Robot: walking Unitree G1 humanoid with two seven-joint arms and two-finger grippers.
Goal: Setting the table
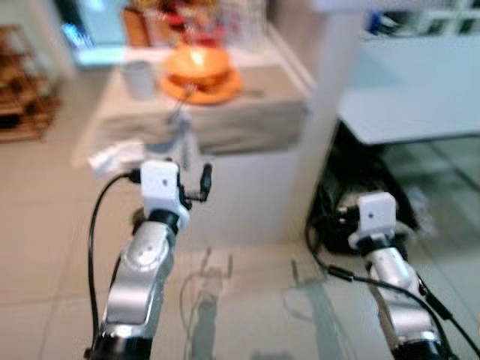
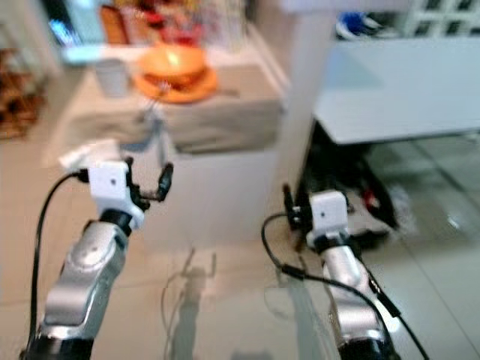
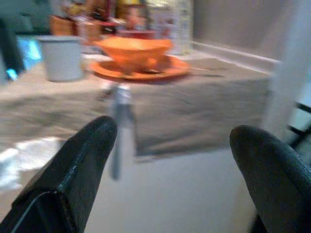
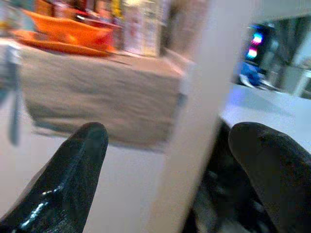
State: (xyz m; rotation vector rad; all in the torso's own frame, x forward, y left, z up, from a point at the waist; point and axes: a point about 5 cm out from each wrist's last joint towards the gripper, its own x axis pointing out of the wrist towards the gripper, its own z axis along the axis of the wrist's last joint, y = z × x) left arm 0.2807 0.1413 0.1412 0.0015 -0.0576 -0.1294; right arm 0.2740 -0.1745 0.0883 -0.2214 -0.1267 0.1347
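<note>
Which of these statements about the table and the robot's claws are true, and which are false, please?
1. An orange bowl sits on an orange plate. True.
2. The left claw grips a spoon. False: its fingers are spread and hold nothing.
3. A white cup stands beside the plate, on the robot's left of it. True.
4. The right claw rests on the beige cloth. False: it is in the air, short of the table, fingers apart.

My left gripper [image 3: 170,160] and right gripper [image 4: 170,160] extend forward, raised, fingers spread wide and holding nothing.
</note>
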